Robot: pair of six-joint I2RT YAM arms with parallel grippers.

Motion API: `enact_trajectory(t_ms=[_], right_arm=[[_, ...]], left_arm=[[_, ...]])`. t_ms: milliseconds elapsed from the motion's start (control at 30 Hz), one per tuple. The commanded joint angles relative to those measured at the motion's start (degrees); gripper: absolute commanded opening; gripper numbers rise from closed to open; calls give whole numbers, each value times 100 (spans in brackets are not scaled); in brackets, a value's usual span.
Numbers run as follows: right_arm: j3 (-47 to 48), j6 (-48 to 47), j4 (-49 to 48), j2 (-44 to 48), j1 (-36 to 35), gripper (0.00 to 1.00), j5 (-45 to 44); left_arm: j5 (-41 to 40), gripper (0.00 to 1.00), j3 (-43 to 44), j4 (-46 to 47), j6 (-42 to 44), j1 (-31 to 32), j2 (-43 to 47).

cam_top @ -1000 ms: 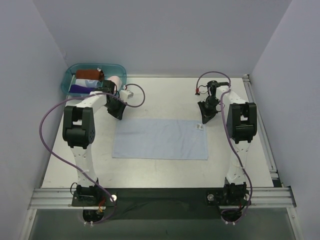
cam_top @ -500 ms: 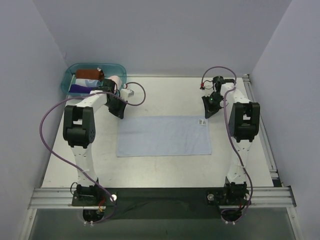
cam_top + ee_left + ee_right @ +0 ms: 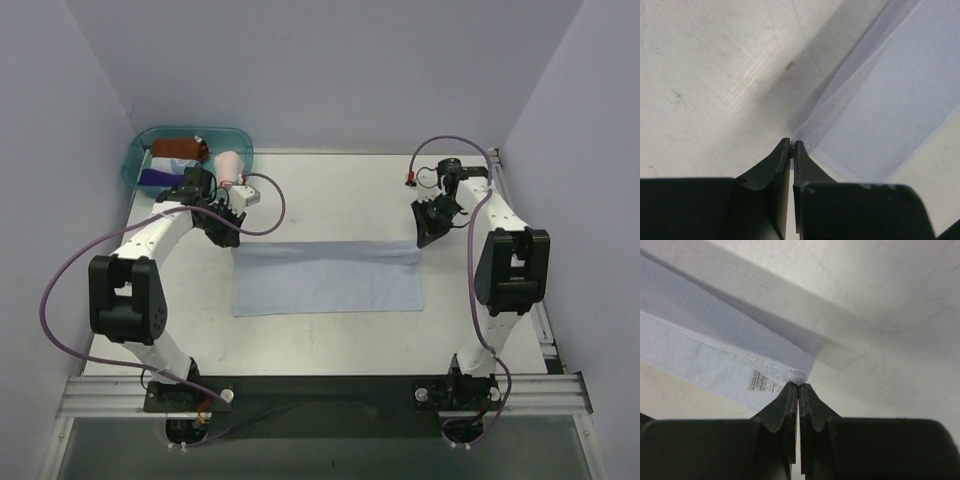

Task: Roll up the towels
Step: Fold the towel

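The light blue towel (image 3: 330, 285) lies across the middle of the table, its far edge raised off the surface. My left gripper (image 3: 228, 232) is shut on the towel's far left corner, pinched at the fingertips (image 3: 792, 145). My right gripper (image 3: 425, 232) is shut on the far right corner (image 3: 799, 385), beside the small white tag (image 3: 761, 382). In both wrist views the cloth (image 3: 890, 100) (image 3: 700, 350) hangs taut away from the jaws. The pale pink towel (image 3: 229, 163), rolled into a stubby cylinder, stands at the right end of the tub.
The teal see-through tub (image 3: 140, 150) sits at the back left and holds a brown roll (image 3: 180, 148) and a purple cloth (image 3: 160, 178). Grey walls close in both sides and the back. A metal rail (image 3: 320, 392) runs along the near edge.
Both grippers have lifted the blue towel's far corners, raising its far edge off the table. The left arm's elbow swung out to the left and the right arm's to the right. The tag no longer shows from above.
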State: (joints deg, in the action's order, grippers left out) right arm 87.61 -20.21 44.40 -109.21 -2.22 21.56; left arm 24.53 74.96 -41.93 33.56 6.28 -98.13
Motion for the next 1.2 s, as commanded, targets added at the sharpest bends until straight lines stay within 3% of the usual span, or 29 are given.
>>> enact_trajectory(t_ms=[0, 233, 400, 800, 1167], right_arm=[[-620, -256, 394, 487, 37, 0, 76], [-1754, -353, 332, 928, 29, 0, 146], [-2117, -221, -167, 647, 28, 0, -2], [-1397, 157, -450, -329, 2, 0, -266], [-956, 43, 191, 435, -6, 0, -153]], left_arm=[[209, 0, -569, -472, 537, -40, 557], [456, 0, -1747, -913, 784, -4, 1146], [271, 0, -2169, -440, 450, 22, 691], [-10, 0, -1424, 212, -350, 40, -479], [122, 0, -737, -798, 27, 22, 109]])
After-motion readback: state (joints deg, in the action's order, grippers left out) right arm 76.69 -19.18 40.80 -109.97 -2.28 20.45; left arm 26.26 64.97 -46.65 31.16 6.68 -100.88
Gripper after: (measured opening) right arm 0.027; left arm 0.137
